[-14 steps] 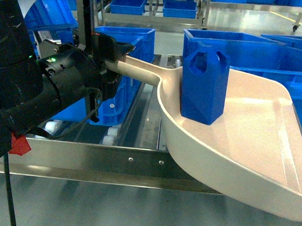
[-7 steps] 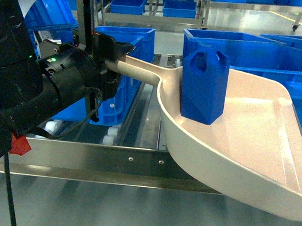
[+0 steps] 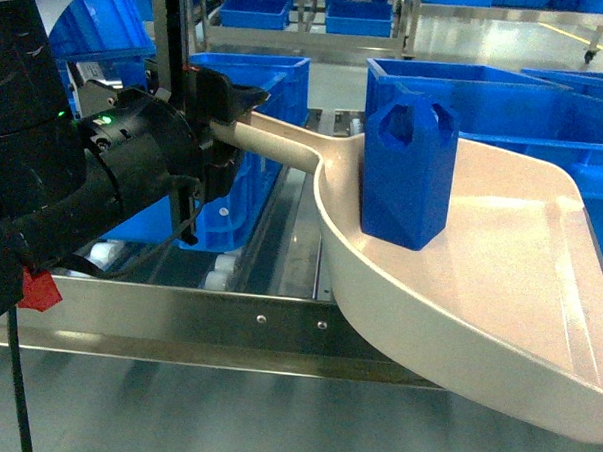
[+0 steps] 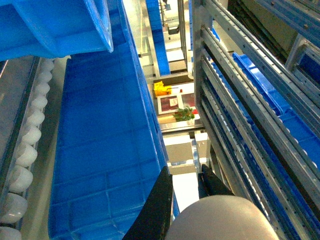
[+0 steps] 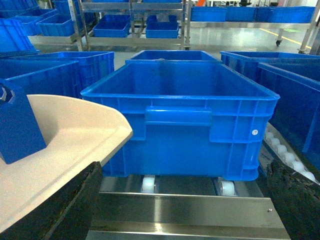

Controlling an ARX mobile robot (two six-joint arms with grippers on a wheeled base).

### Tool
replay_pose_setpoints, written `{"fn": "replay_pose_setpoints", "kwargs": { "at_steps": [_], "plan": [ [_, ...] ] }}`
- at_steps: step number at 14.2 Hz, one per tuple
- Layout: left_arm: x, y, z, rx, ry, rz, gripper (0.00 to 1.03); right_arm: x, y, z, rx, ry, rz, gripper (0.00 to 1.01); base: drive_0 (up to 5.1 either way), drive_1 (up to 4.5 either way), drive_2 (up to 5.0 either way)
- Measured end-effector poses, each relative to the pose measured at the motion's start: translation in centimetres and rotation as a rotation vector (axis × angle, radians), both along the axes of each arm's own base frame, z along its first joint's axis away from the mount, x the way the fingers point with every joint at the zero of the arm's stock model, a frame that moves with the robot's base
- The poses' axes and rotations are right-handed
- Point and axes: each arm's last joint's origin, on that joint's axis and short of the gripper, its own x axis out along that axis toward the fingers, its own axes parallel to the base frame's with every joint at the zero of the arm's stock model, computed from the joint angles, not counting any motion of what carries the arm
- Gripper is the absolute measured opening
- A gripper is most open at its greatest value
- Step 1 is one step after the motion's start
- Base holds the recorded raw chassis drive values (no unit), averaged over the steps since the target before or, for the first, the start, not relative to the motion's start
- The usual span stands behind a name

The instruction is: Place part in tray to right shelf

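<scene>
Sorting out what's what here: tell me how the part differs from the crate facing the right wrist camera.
The part is a small closed block with handle loops, standing upright in the beige tray; the crate is a large, open-topped bin resting on the shelf's white rollers. The tray is held by the left gripper. Both are bright blue plastic.

Part (image 3: 409,171) upright in tray (image 3: 499,295); crates (image 3: 458,88) behind, rail (image 3: 227,323) below.

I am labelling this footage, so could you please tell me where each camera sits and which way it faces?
Head: on the robot, slanting down at the tray carrying the part; left gripper clamps the handle.
Left wrist: on the left arm, looking along that handle past a crate.
Right wrist: low, facing a blue crate on the shelf rail, fingers apart.
Head and right wrist share tray and part.
</scene>
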Motion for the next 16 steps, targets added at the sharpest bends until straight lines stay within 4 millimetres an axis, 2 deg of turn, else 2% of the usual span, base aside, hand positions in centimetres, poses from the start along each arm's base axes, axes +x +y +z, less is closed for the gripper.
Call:
{"fn": "replay_pose_setpoints", "kwargs": {
  "at_steps": [16],
  "plan": [
    [0.00,0.00,0.00,0.000,0.000,0.000,0.13,0.00,0.00,0.00,0.000,0.000,0.000,0.98,0.0,0.00,0.0]
  ]
}}
